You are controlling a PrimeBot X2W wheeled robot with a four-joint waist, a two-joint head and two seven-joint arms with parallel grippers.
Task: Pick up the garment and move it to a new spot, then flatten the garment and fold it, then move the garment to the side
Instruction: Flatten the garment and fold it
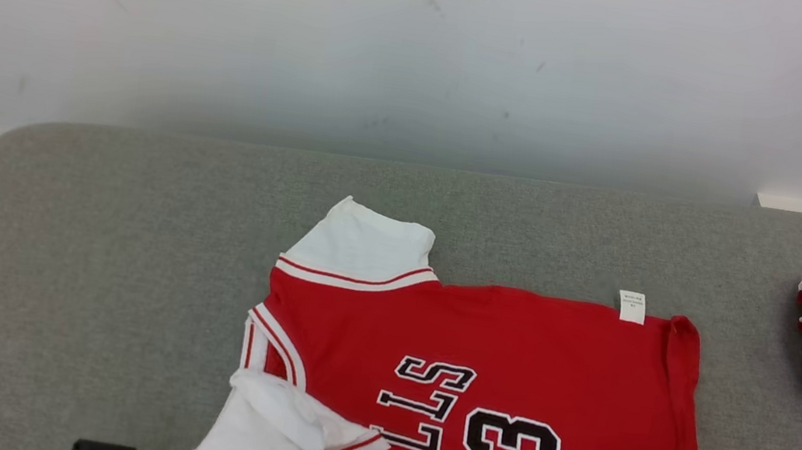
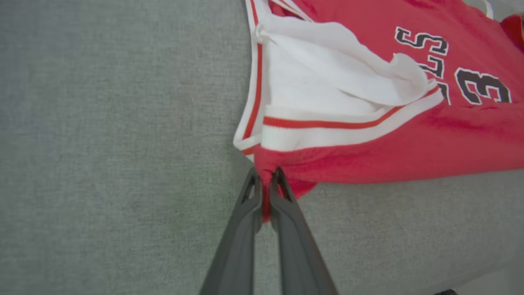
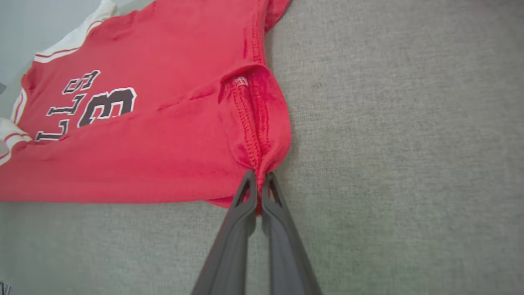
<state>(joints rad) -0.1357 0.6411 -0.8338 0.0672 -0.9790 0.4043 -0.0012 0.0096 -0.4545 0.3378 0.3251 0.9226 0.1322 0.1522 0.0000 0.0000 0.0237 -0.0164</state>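
Left gripper [image 2: 266, 173] and right gripper [image 3: 258, 176] each pinch a near jersey [image 1: 511, 335] corner; let go of both, then take a new grip.

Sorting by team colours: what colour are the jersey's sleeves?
The jersey has white sleeves with red-striped trim; best seen in the left wrist view.

The garment [image 1: 511, 335] is coloured red, with white sleeves, red-striped white trim and black, white-edged lettering. The table [image 1: 91, 252] is covered in flecked grey.
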